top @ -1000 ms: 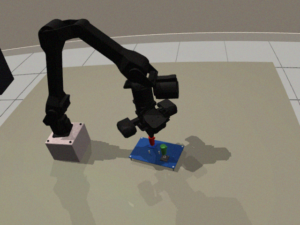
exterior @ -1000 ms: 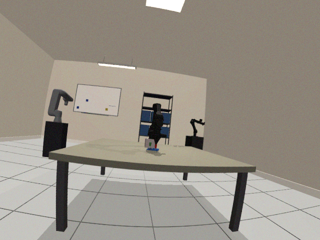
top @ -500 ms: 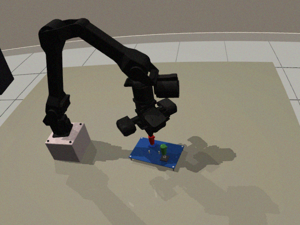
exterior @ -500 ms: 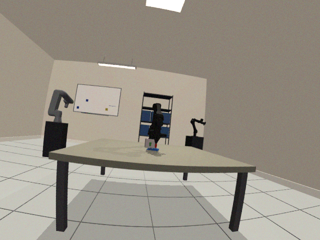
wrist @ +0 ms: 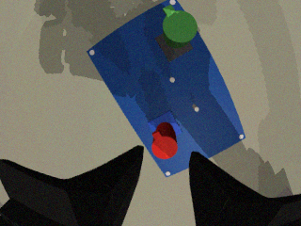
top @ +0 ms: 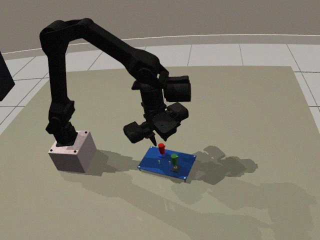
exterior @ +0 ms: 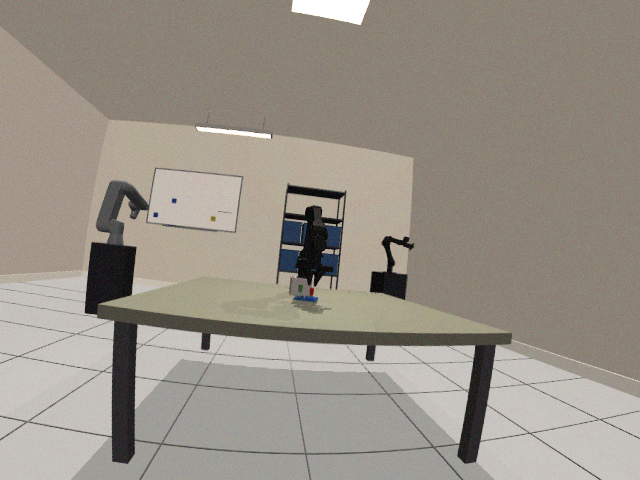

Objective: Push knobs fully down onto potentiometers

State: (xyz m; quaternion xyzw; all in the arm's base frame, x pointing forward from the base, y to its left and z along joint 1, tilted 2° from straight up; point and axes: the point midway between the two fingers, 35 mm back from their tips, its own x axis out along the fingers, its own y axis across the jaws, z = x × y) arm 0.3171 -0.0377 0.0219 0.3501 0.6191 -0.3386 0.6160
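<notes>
Green knob (wrist: 180,25) is seen well ahead of the part-open, empty gripper (wrist: 166,166) — beyond the red knob (wrist: 165,145) — shaft upright.

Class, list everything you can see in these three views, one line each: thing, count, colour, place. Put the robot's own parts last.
Flat rectangular circuit board: one, blue, on the table ahead of the arm.
Red plastic knob: one, red, at the board's end nearest the jaws.
Green plastic knob: one, green, near the board's other end.
Square table: one, olive top, dark legs, mid-room.
Shelf rack: one, black with blue bins, back wall.
Whiteboard: one, white, back wall.
Other robot arms: two, grey and black, on black pedestals.
Arm base block: one, pale grey, on the table.
Arm: one, black.
Gripper: one, black, jaws open, above the red knob, holding nothing.
</notes>
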